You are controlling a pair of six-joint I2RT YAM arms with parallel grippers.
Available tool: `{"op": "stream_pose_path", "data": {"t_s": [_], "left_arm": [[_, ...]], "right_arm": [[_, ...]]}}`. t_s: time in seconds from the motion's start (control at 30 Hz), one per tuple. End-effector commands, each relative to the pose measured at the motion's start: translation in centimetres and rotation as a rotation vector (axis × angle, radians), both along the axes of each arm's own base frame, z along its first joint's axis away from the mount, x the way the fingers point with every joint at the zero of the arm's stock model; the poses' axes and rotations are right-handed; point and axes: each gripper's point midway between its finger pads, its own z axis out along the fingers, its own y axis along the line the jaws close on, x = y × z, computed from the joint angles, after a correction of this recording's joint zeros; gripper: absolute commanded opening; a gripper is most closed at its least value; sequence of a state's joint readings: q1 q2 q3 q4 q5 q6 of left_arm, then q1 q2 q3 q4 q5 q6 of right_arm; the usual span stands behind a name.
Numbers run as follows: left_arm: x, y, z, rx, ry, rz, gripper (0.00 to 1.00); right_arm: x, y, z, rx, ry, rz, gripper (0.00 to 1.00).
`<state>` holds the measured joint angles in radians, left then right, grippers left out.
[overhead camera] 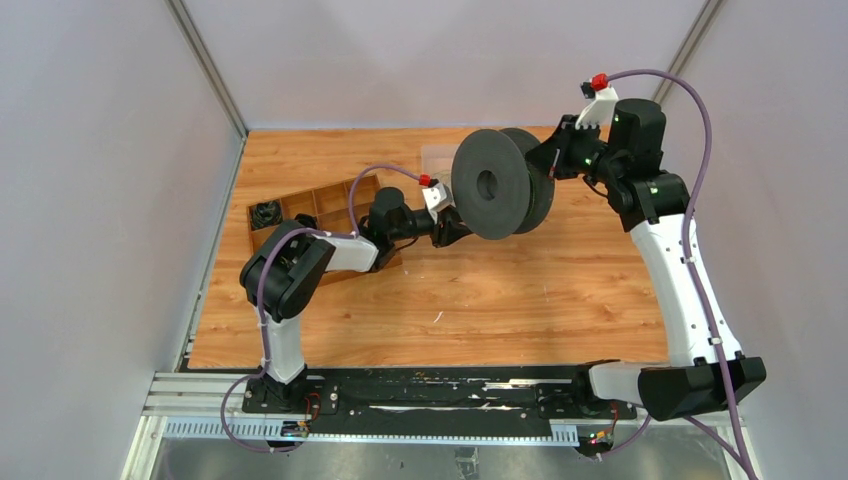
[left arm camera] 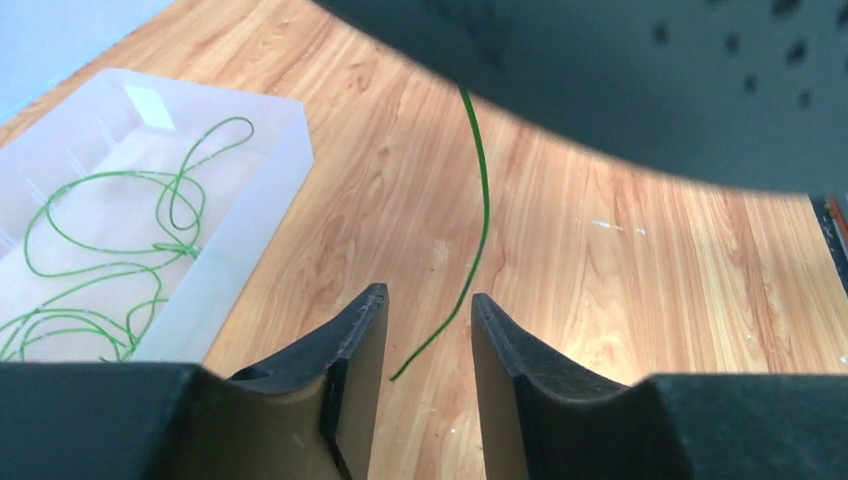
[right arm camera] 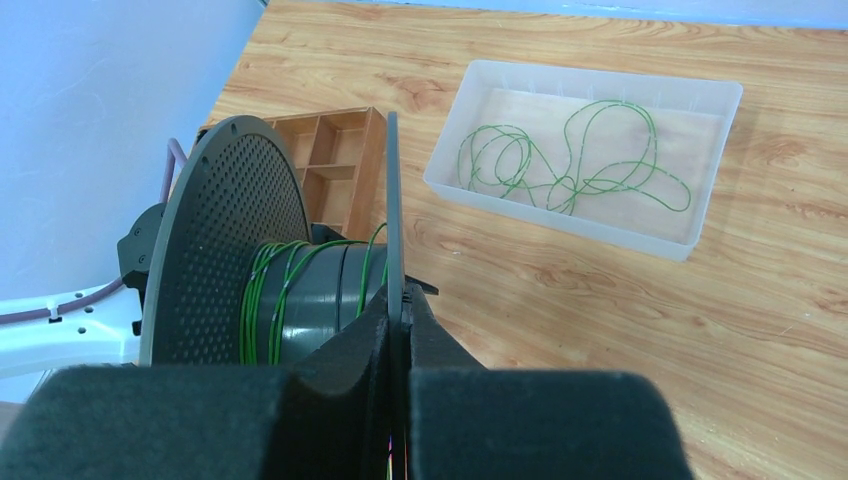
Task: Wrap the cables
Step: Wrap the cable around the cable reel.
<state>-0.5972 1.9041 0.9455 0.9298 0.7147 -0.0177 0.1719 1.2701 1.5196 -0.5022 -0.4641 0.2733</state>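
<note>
Pinching the flange of the dark grey perforated plastic spool (right arm camera: pixel 225 230), upper centre, with the right gripper (right arm camera: pixel 404 296) clamped; straddling a thin green wire cable (left arm camera: pixel 483 200), near the centre, with the left gripper (left arm camera: pixel 428 306) parted.

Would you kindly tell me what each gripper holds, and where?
The right gripper pinches the spool by one flange's rim. The left gripper holds nothing: the end of a green cable hangs between its open jaws, untouched.
</note>
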Motion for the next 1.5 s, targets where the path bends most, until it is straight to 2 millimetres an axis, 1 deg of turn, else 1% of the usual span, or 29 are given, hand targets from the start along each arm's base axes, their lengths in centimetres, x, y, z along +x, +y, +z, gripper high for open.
{"op": "stream_pose_path", "data": {"t_s": [0.0, 0.2, 0.33, 0.37, 0.47, 0.6, 0.67, 0.77, 0.93, 1.03, 1.13, 1.27, 1.37, 1.47], "left_arm": [[-0.7, 0.2, 0.6, -0.008, -0.025, -0.019, 0.37], [-1.1, 0.1, 0.7, -0.007, -0.005, -0.037, 0.15], [-1.4, -0.1, 0.9, -0.013, 0.004, -0.05, 0.02], [-1.6, -0.2, 1.0, -0.014, 0.005, -0.054, 0.01], [-2.1, -0.2, 1.1, -0.008, 0.003, -0.06, 0.0], [-3.4, -0.4, 1.1, 0.013, 0.003, -0.075, 0.0], [-4.4, -0.6, 1.0, 0.029, 0.01, -0.09, 0.01], [-6.5, -1.2, 1.3, 0.044, 0.001, -0.128, 0.0], [-10.1, -2.6, 2.8, 0.059, -0.046, -0.193, 0.0], [-11.3, -3.6, 3.5, 0.064, -0.032, -0.225, 0.0], [-12.7, -4.4, 3.4, 0.082, -0.018, -0.263, 0.0], [-14.5, -5.1, 2.1, 0.146, -0.003, -0.313, 0.0], [-15.7, -5.4, 1.4, 0.189, -0.006, -0.348, 0.0], [-16.3, -5.7, 1.7, 0.216, -0.015, -0.377, 0.0]], "right_arm": [[-0.1, -0.1, 2.4, 0.042, -0.059, 0.002, 0.01], [0.0, -0.4, 2.1, 0.038, -0.06, -0.007, 0.01], [0.0, -0.7, 1.8, 0.034, -0.06, -0.018, 0.01], [0.0, -0.8, 1.7, 0.034, -0.06, -0.021, 0.01], [0.1, -1.1, 1.7, 0.03, -0.063, -0.033, 0.01], [0.4, -1.8, 1.8, 0.012, -0.072, -0.071, 0.01], [0.7, -2.3, 1.8, 0.002, -0.076, -0.102, 0.01], [1.4, -3.3, 1.6, -0.028, -0.078, -0.16, 0.01], [2.7, -4.6, 0.8, -0.07, -0.069, -0.233, 0.01], [3.2, -4.9, 0.2, -0.076, -0.059, -0.257, 0.01], [3.5, -5.3, -0.1, -0.087, -0.058, -0.279, 0.01], [4.2, -5.9, -0.5, -0.112, -0.062, -0.309, 0.01], [4.4, -6.1, -0.7, -0.126, -0.064, -0.319, 0.01], [4.6, -6.3, -1.3, -0.142, -0.064, -0.326, 0.01]]}}
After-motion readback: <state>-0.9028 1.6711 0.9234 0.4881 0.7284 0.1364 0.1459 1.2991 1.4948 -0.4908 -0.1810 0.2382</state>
